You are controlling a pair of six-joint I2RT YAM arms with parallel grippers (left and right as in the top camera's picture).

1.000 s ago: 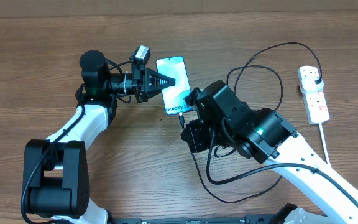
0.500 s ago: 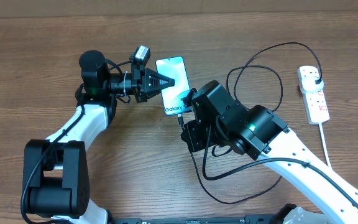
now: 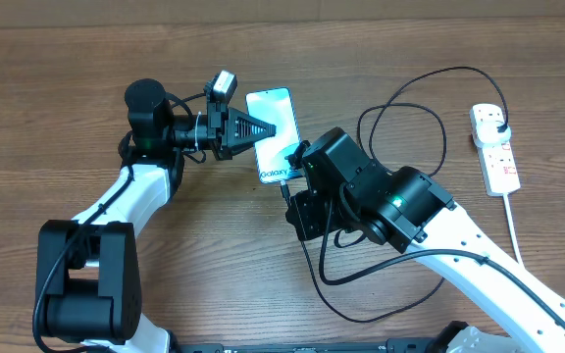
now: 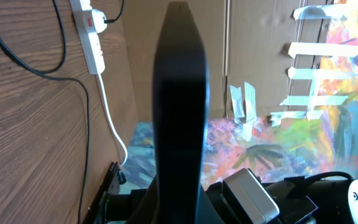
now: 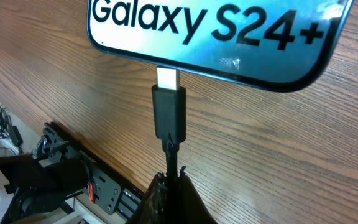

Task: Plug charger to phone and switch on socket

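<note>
The phone has a light blue screen with "Galaxy" text and is held at the table's middle. My left gripper is shut on the phone's long side; in the left wrist view the phone's dark edge fills the centre. My right gripper is shut on the charger's black cable just behind its connector. The silver tip is at the port in the phone's bottom edge, and metal still shows. The charger cable loops to a white plug in the white socket at the right.
The socket's thick white cord runs toward the front right edge. Slack black cable loops on the wood under my right arm. In the left wrist view the socket lies near the far table edge, with cardboard beyond.
My right arm has shifted slightly left, toward the phone's bottom end, and the slack cable loop below it has moved. The left gripper and the phone have stayed put.
</note>
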